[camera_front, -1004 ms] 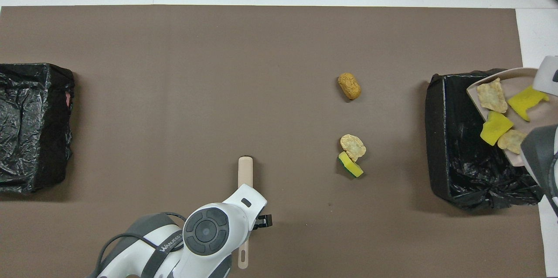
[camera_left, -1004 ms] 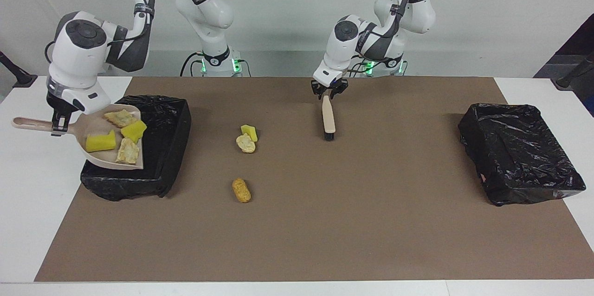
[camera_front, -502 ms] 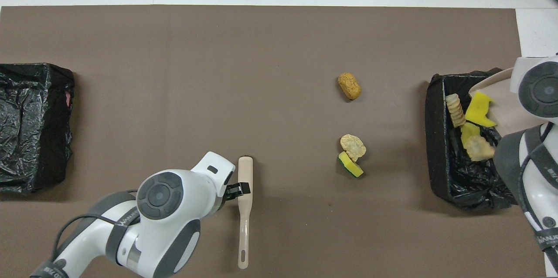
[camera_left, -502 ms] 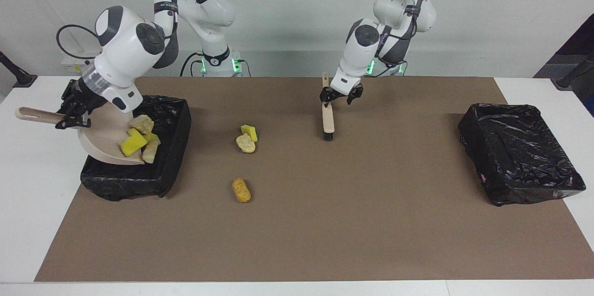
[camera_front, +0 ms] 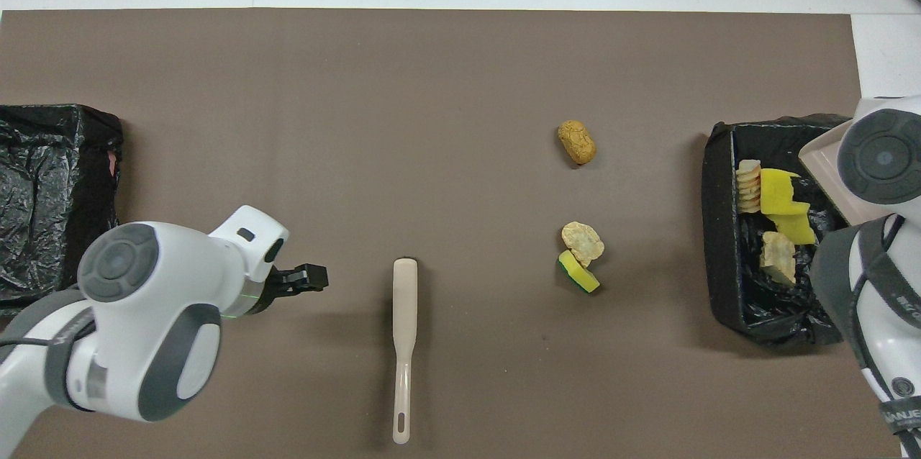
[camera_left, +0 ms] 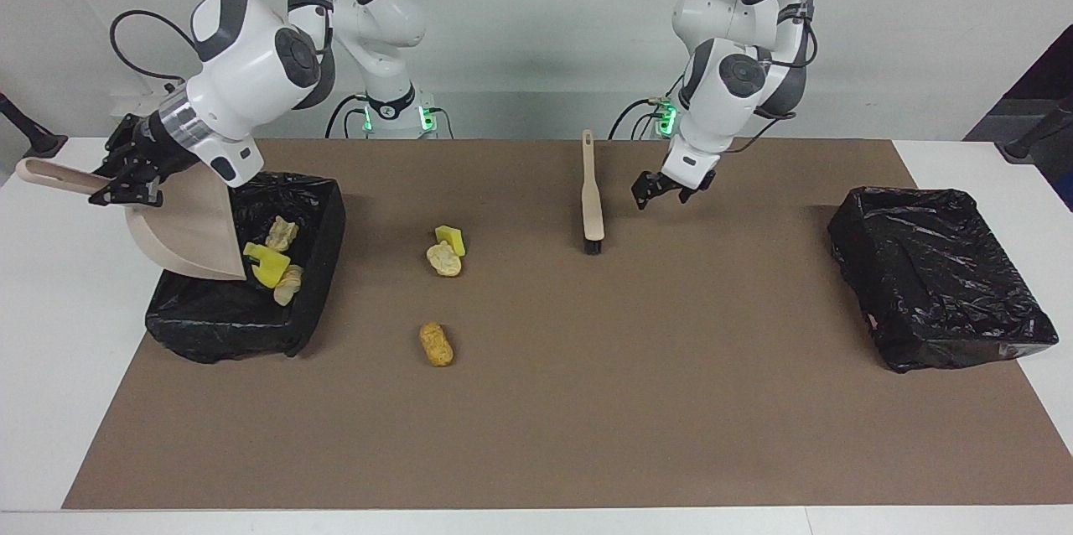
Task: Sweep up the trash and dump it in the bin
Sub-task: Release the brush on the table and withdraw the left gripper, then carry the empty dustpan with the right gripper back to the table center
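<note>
Over the black-lined bin (camera_left: pixel 243 300) at the right arm's end, the right gripper (camera_left: pixel 126 174) clenched the tilted beige plastic dustpan (camera_left: pixel 189 229); four trash scraps (camera_left: pixel 272 262) lay inside the bin. Well away from that bin, the left gripper (camera_left: pixel 666 187) hung released beside the beige-handled brush (camera_left: pixel 592 199). Three scraps (camera_left: pixel 443 258) remained on the mat between bin and brush, and a careless sweep might scatter them.

— What covers the table (camera_left: pixel 50 401)?

— A brown mat (camera_left: pixel 637 401) lies on the white top, whose bare margins show at both ends.

— And on the mat?

— A black-lined bin (camera_left: pixel 943 279) sits at the left arm's end, a second lined bin (camera_left: pixel 226 325) at the right arm's end. A beige-handled brush (camera_left: pixel 593 199) lies flat near the middle, bristles pointing away from the robots. Three scraps lie between the brush and the second bin: a yellow sponge chunk (camera_left: pixel 450 238) touching a pale bread lump (camera_left: pixel 443 259), and farther from the robots, apart, an orange crusty lump (camera_left: pixel 436 344).
</note>
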`<state>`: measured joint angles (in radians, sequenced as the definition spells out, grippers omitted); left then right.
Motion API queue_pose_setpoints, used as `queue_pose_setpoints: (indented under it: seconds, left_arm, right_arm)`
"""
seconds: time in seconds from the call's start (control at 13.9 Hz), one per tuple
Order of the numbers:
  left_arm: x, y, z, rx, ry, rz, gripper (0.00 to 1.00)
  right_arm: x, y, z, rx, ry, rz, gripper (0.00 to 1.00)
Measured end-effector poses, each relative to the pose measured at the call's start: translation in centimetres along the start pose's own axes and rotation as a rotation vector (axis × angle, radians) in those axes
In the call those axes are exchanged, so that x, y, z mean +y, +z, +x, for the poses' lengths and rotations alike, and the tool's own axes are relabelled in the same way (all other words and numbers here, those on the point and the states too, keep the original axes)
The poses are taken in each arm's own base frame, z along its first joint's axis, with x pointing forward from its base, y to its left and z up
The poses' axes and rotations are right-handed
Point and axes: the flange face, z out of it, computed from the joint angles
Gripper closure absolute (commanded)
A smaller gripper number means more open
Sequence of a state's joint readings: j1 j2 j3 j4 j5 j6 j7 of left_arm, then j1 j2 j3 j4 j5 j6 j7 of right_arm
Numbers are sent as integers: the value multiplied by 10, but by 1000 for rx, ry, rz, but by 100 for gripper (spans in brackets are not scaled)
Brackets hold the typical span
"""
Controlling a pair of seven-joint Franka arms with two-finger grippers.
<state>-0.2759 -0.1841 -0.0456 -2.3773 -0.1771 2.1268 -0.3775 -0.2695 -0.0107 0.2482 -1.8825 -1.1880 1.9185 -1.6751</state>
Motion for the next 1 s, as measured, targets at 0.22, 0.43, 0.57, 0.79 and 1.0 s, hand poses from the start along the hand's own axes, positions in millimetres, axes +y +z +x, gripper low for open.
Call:
queue_pose_setpoints:
  seconds: [0.22, 0.43, 0.57, 0.79, 1.0]
  left_arm:
    - [-75, -35, 18, -5, 31, -13, 0]
    - [-125, -74, 36, 34, 54, 4, 0]
    - [-138, -99, 45, 42, 57, 0, 0]
    - [-134, -130, 60, 20, 68, 1, 0]
    - [-128, -164, 68, 15, 87, 26, 0]
  right_arm:
    - [-2, -5, -11, -9, 21, -8, 100]
    - [-4, -11, -27, -7, 140, -20, 100]
    - [-5, -13, -32, 31, 214, -27, 100]
    - [-3, -19, -33, 132, 334, -42, 100]
    - [5, -21, -17, 321, 523, -32, 100]
